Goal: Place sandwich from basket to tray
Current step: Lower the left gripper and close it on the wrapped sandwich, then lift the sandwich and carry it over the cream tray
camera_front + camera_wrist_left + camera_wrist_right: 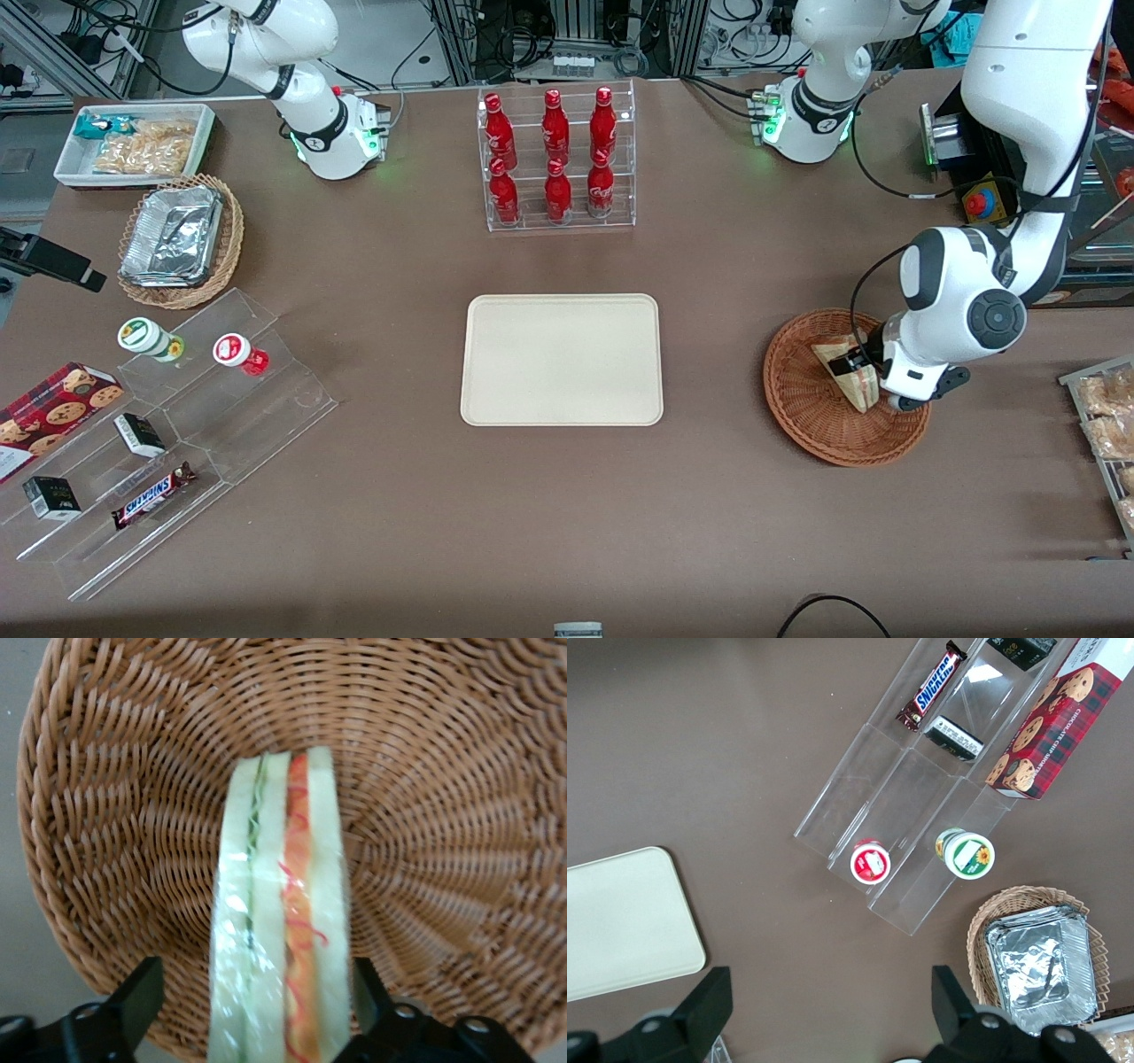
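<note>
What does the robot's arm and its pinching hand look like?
The left arm is glossy white with rounded segments, dark grey bands at its joints and a round dark grey cap on the wrist. A black cable loops beside it. A green light glows on its base. The gripper, over the basket, has two black wedge-shaped fingers on a black body with screws.

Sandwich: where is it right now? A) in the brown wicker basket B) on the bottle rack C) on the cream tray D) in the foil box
A: the sandwich lies in the basket, with the tool open on either side of it; the tray holds nothing.
</note>
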Robot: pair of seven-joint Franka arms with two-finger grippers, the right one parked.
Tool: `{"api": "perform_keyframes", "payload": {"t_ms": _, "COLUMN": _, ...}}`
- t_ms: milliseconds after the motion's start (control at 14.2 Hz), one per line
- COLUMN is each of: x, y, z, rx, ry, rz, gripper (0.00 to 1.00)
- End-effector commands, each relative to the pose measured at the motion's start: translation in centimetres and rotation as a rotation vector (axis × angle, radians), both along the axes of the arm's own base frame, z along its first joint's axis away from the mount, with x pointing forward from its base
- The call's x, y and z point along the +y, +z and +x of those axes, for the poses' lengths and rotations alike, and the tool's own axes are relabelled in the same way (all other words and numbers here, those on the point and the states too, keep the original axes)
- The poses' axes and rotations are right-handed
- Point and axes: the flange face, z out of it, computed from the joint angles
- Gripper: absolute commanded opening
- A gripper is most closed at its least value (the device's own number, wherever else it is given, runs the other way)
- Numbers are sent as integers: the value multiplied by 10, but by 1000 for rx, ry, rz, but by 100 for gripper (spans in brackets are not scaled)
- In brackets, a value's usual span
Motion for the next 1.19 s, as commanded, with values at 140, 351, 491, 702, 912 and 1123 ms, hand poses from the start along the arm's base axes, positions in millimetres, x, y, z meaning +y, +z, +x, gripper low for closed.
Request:
{"api": "perform_keyframes", "payload": {"t_ms": 140, "x": -5, "y": 3, "z": 3, "rx": -13, "ry": -11, "rz": -13, "gripper": 24}}
{"api": "perform_keyframes", "payload": {"t_ms": 351, "x": -10, "y": 19, "z": 7, "rx": -30, "ry": -24, "rz": -11, "gripper": 15}}
{"api": "perform_keyframes", "payload": {"t_ms": 491, "x": -40, "y": 61, "z": 11, "rx": -39, "ry": -80, "rz": -16, "gripper": 16}}
{"api": "perform_keyframes", "payload": {"t_ms": 702, "x": -137, "y": 115, "z": 11, "rx": 33, "ry": -249, "rz": -48, "gripper": 17}}
{"api": "perform_keyframes", "payload": {"t_ms": 912, "x": -265, "y": 125, "z": -14, "rx": 41, "ry": -413, "rz": -65, "gripper": 17}}
{"api": "perform_keyframes", "payload": {"t_ms": 1123, "x": -364, "y": 98, "z": -42, "rx": 20, "ry": -457, "rz": 29, "gripper": 16}}
